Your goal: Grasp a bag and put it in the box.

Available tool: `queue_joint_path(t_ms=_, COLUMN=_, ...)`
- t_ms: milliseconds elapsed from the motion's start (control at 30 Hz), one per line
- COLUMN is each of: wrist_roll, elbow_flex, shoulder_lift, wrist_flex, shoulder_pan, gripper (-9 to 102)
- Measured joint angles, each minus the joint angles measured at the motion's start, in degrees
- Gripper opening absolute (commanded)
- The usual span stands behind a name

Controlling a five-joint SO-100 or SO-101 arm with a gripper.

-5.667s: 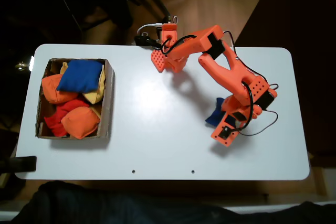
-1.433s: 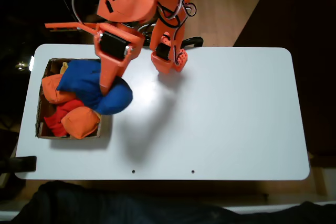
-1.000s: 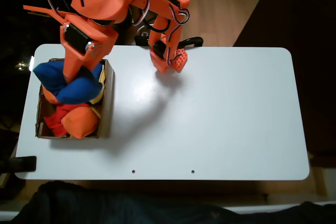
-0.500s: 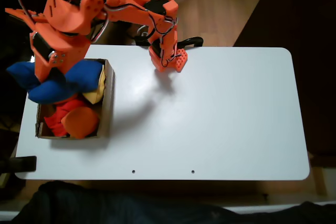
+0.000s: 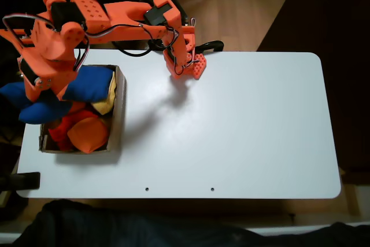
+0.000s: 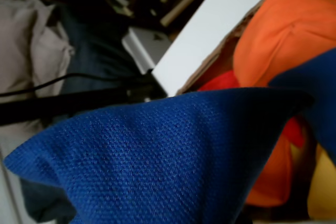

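In the fixed view, a white table (image 5: 243,125) is carrying a shallow brown cardboard box (image 5: 118,114) at its left end. The box is holding a plump blue beanbag (image 5: 92,83), a yellow beanbag (image 5: 107,103) beside it, a red beanbag (image 5: 62,131) and an orange beanbag (image 5: 88,136) toward the near end. The orange arm (image 5: 124,13) is reaching from its base (image 5: 186,62) at the table's far edge out to the left. Its gripper (image 5: 41,92) is hanging over the box's left wall, clamped on the royal-blue bag (image 5: 32,105). The bag is dangling below the fingers, partly over the box's left side and partly past the table's left edge, and it is covering part of the beanbags lying underneath. A dark garment (image 5: 115,224) is running along the bottom of the view.

In the wrist view, the bag (image 6: 152,161) is filling the lower half of the frame, close to the lens. Behind it the orange beanbag (image 6: 283,30), the red beanbag (image 6: 223,81) and a worn cardboard edge of the box (image 6: 231,40) are showing, with the white table (image 6: 220,19) lying beyond. The fingers themselves are hidden here.
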Motion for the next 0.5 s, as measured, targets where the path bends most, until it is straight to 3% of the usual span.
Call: queue_joint_path(t_ms=500, wrist_roll=0.0, elbow_flex=-1.8, shoulder_lift=-6.9, wrist_flex=-4.0, shoulder_pan=0.4, gripper=0)
